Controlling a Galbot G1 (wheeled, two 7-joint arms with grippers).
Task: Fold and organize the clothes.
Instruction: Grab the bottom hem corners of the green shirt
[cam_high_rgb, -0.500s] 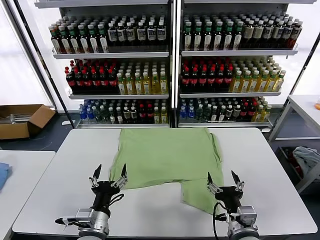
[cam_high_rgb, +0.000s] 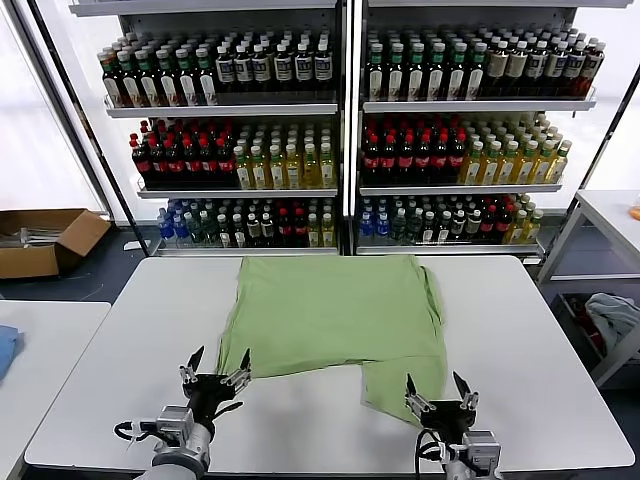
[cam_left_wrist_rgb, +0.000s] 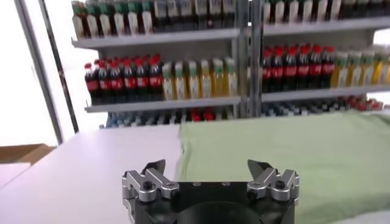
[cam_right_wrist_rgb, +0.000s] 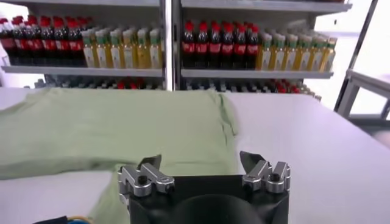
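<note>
1. The polo shirt (cam_high_rgb: 335, 315), light green, lies flat on the middle of the white counter (cam_high_rgb: 540, 340). Its far edge is near the counter's far side; one flap hangs toward my right along the near edge, reaching close to my right gripper.
2. Progress, as I judge it: the shirt looks spread out with perhaps one part turned over, but no compact fold is made. The folding and the putting away are still to do.
3. My left gripper (cam_high_rgb: 216, 362) hovers over bare counter just off the shirt's near left corner, fingers spread wide and grasping nothing.
4. My right gripper (cam_high_rgb: 438, 388) sits at the tip of the hanging flap, fingers likewise released and empty.
5. Around: shelves of bottled drinks (cam_high_rgb: 300, 130) stand behind the counter; a cardboard box (cam_high_rgb: 45, 240) lies on the floor to my left; a grey-white fabric heap (cam_high_rgb: 612, 315) rests low to my right.
6. Nothing lies on the shirt or between my fingers and its edge, so the approach is unobstructed.
</note>
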